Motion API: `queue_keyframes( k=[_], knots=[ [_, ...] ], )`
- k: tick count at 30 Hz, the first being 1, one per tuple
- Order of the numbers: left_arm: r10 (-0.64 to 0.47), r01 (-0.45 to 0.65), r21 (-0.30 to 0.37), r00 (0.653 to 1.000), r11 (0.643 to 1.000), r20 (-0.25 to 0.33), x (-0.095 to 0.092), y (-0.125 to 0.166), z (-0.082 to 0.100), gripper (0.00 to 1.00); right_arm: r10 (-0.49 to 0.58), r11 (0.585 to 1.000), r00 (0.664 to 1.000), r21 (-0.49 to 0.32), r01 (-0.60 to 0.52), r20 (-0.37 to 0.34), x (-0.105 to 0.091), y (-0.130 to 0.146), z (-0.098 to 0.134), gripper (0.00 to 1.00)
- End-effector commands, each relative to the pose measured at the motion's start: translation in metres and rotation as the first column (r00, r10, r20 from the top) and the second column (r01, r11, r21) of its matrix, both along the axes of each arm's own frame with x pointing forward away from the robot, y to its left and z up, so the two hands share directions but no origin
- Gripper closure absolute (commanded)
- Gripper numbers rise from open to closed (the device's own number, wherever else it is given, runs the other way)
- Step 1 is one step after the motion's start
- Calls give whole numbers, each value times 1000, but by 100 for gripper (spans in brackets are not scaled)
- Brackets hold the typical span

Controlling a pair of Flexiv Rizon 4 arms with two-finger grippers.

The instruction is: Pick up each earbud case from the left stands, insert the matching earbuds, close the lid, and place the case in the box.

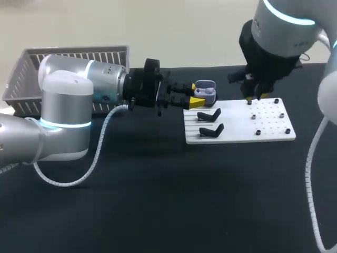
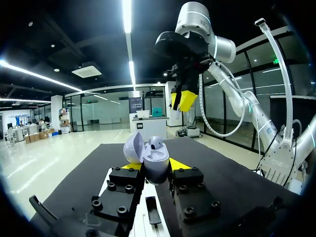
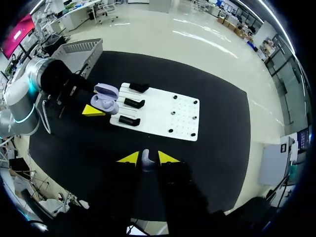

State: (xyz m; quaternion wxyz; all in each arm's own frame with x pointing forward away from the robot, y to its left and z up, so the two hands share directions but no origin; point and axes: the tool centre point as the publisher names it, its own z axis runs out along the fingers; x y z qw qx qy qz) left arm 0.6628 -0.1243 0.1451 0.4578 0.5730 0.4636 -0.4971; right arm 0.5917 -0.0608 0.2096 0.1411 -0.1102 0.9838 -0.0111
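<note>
My left gripper [image 1: 196,99] is shut on a lilac earbud case [image 1: 205,91], held with its lid open over the far left corner of the white board [image 1: 239,129]. In the left wrist view the case [image 2: 157,165] sits between the yellow tips with its lid [image 2: 133,147] tipped back and one earbud [image 2: 155,144] seated inside. My right gripper [image 1: 254,97] hangs above the board's far right part. In the right wrist view it [image 3: 147,159] is shut on a small pale earbud [image 3: 147,157]. Three empty black stands [image 1: 209,114] [image 1: 211,130] remain on the board's left.
A grey slatted basket [image 1: 31,68] stands at the back left behind my left arm. Small black pegs [image 1: 258,132] dot the board's right half. Bare black tabletop lies in front of the board.
</note>
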Motion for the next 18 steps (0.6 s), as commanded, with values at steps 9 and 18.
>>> queue_keyframes(
  k=[9, 18],
  knots=[
    [1, -1, -1, 1000, 1000, 1, 0, 0, -1, 100, -3, 1000, 1000, -9, 2, -27, 6, 3, 4, 100],
    [1, -1, -1, 1000, 1000, 1, 0, 0, -1, 100, 55, 998, 998, 9, -55, -34, 5, 12, 16, 100]
  ],
)
